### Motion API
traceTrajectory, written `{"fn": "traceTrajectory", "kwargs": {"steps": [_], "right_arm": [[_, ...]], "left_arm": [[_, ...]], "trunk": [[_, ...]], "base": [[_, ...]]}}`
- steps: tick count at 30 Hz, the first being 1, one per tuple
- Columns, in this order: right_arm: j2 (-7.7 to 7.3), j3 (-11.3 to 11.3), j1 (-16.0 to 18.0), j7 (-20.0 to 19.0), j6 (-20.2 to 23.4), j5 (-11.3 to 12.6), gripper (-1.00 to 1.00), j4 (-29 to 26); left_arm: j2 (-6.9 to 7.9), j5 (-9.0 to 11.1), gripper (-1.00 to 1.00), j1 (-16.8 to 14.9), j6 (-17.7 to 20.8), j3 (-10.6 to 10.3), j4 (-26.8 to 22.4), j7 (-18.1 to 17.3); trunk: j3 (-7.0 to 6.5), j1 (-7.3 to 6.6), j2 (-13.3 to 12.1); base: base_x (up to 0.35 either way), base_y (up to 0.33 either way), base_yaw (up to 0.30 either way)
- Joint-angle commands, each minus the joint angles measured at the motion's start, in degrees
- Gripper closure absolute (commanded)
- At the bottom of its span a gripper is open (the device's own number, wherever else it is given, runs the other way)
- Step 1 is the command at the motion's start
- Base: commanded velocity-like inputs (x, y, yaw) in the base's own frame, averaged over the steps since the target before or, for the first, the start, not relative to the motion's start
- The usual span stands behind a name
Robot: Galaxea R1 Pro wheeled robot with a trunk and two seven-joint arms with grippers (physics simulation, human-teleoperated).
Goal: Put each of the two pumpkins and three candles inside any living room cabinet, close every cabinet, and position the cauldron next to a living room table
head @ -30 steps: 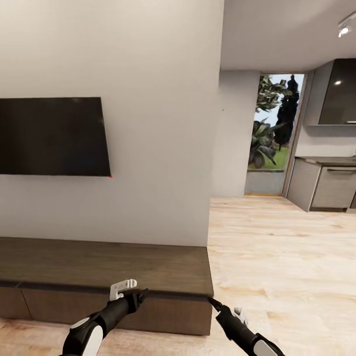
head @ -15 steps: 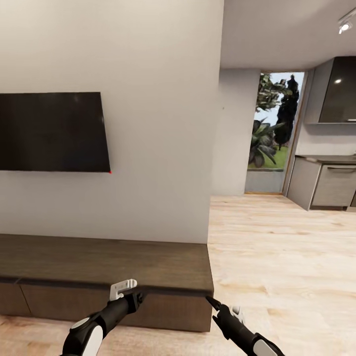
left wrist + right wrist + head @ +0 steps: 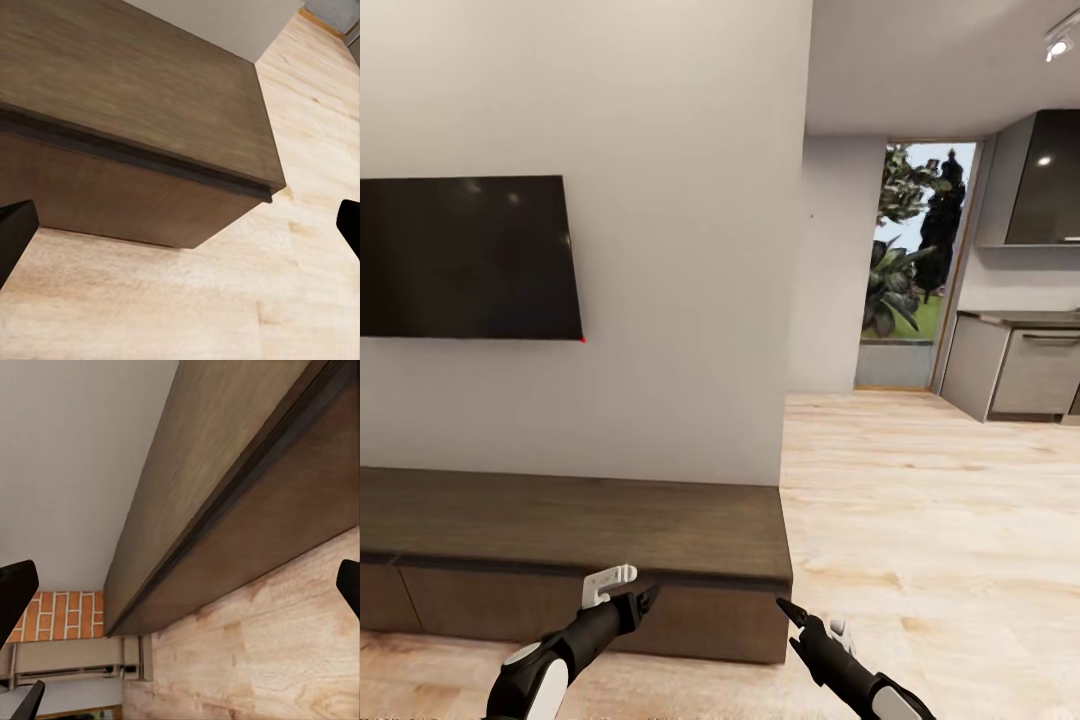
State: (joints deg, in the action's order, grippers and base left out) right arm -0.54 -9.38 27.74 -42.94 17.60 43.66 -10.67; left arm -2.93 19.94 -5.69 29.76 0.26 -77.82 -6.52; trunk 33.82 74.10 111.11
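Note:
The cabinet [image 3: 580,520] is the long low dark-brown unit against the white wall, and the drawer fronts I can see are shut. My left gripper [image 3: 628,592] hovers just in front of its right-hand front edge, open and empty. My right gripper [image 3: 815,622] hangs off the cabinet's right corner above the floor, open and empty too. The left wrist view looks down on the cabinet's [image 3: 150,90] top and right end. The right wrist view runs along the cabinet [image 3: 225,472] front. Pumpkins, candles and cauldron are out of view.
A black TV [image 3: 465,258] hangs on the wall above the cabinet. Light wood floor [image 3: 930,520] stretches right toward a glass doorway [image 3: 920,270] and grey kitchen cabinets [image 3: 1020,375]. A patch of red-brick wall shows past the cabinet's far end.
The whole picture has slid upward a little, so the camera moved; more of the cabinet's front and the floor below it shows. Both arms hold the same pose.

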Motion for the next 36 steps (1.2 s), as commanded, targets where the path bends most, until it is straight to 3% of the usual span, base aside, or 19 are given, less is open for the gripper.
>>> {"fn": "traceTrajectory", "kwargs": {"steps": [1, 14, 36], "right_arm": [[0.01, -0.38, 0.04, -0.13, 0.57, 0.11, -1.0, -0.02], [0.0, -0.38, 0.04, -1.6, 0.59, 0.11, -1.0, 0.03], [-0.01, -0.38, 0.04, -1.67, 0.59, 0.11, -1.0, 0.04]], "left_arm": [[-0.04, 0.28, -1.0, -0.04, 0.32, 0.06, -0.05, -0.05], [-0.01, 0.28, -1.0, -0.04, 0.3, 0.01, -0.05, -0.07], [0.03, 0.11, -1.0, -0.02, -0.24, 0.01, 0.12, 0.01]], "trunk": [[0.25, 0.22, 0.45], [2.4, 2.86, 5.26], [2.4, 2.86, 5.26]], "base": [[0.0, 0.0, 0.0], [0.0, 0.0, 0.0], [0.01, 0.05, 0.0]]}}
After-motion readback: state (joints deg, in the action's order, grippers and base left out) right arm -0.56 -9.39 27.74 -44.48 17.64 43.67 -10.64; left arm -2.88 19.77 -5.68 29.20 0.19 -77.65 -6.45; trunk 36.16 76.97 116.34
